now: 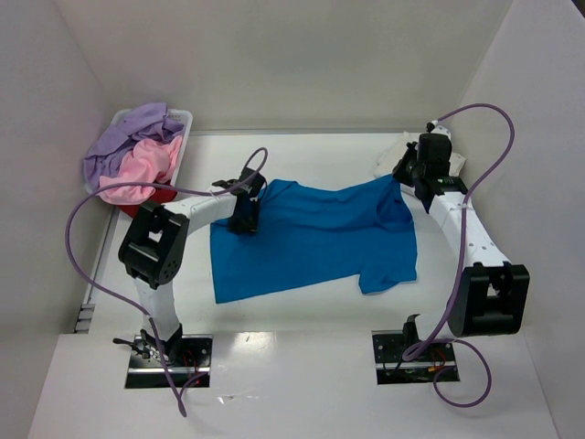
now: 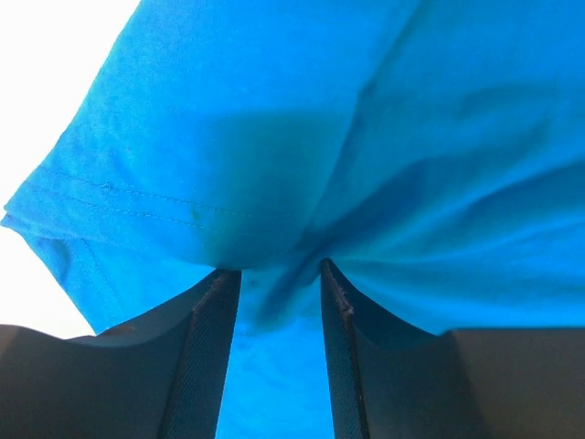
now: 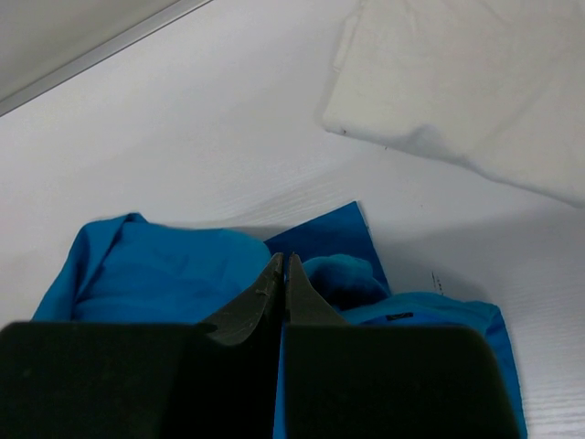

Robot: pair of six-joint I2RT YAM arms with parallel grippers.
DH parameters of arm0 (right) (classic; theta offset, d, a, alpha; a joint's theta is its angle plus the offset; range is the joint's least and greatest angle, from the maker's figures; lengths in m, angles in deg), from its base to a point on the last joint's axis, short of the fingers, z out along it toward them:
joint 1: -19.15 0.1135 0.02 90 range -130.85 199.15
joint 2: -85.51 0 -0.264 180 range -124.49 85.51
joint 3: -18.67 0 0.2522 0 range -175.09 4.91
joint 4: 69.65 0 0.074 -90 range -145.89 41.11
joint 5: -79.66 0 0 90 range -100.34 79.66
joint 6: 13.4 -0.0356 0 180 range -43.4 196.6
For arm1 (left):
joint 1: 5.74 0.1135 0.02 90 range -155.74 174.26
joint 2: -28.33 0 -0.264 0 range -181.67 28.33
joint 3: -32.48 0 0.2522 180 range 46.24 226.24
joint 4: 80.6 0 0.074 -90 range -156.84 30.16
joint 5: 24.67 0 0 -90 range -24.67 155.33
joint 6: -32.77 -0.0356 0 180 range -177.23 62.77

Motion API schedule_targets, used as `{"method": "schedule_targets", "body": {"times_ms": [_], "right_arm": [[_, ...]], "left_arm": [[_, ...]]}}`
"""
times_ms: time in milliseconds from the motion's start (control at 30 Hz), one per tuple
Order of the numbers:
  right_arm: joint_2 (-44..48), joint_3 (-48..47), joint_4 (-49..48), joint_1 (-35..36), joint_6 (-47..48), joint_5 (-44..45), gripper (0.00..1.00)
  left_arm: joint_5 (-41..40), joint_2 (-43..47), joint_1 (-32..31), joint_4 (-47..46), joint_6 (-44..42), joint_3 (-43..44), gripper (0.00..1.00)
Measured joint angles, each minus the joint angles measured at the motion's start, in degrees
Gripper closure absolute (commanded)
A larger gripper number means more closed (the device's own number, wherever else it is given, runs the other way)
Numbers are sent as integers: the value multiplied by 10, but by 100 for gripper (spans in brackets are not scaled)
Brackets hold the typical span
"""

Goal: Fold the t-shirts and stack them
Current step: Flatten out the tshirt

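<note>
Tabletop (image 1: 302,315) bears blue t-shirt (image 1: 311,238), right end effector (image 3: 281,265) clamped on it, left end effector (image 2: 279,268) apart over it, basket (image 1: 186,117) beyond.

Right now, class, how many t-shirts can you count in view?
5: blue shirt spread mid-table; white shirt at the far right; lavender shirt, pink shirt and dark red shirt heaped in the basket, where more may hide.

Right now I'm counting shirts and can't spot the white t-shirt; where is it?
In the top view the white t-shirt lies at the far right of the table, just beyond the right gripper and the blue t-shirt.
</note>
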Motion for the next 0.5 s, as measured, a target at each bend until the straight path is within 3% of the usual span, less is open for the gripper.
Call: {"method": "schedule_targets", "body": {"times_ms": [200,500], "right_arm": [[0,2,-1,0,2,0,100],[0,2,-1,0,2,0,100]], "left_arm": [[49,9,5,-26,-5,0,39],[54,34,10,-42,-2,0,39]]}}
